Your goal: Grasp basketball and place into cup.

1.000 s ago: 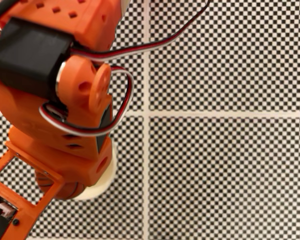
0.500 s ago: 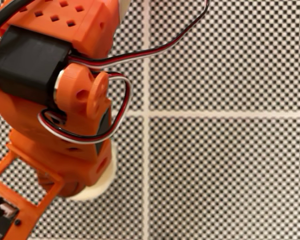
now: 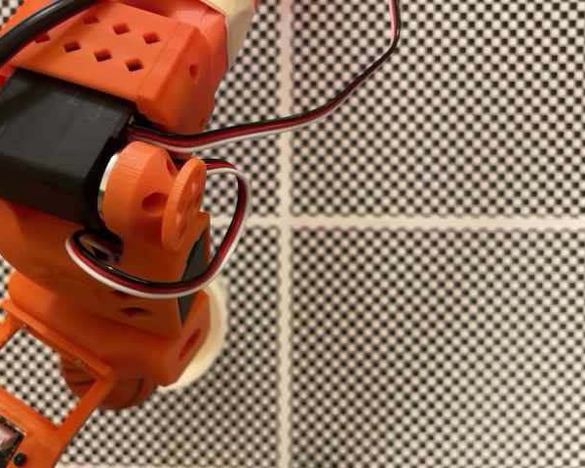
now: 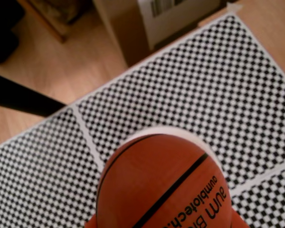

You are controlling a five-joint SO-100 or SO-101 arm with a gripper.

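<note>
Your tool (image 4: pixel 164 224) is clenched on the basketball (image 4: pixel 164 185), which hangs over the cup (image 3: pixel 203 341) near the worktop's left edge in the fixed view; release off-centre and I'd expect it to clip the rim and tip it.

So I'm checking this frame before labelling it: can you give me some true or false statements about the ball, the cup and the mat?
1. The orange basketball with black seams fills the lower middle of the wrist view. True.
2. The mat is plain green felt. False: it is a black-and-white checkered mat with white dividing lines.
3. The cream-white paper cup's rim shows as a pale arc just behind the ball. True.
4. The ball carries no lettering. False: black lettering runs along its lower right side.
5. In the fixed view the orange arm stands at the right edge. False: it occupies the left side.
</note>
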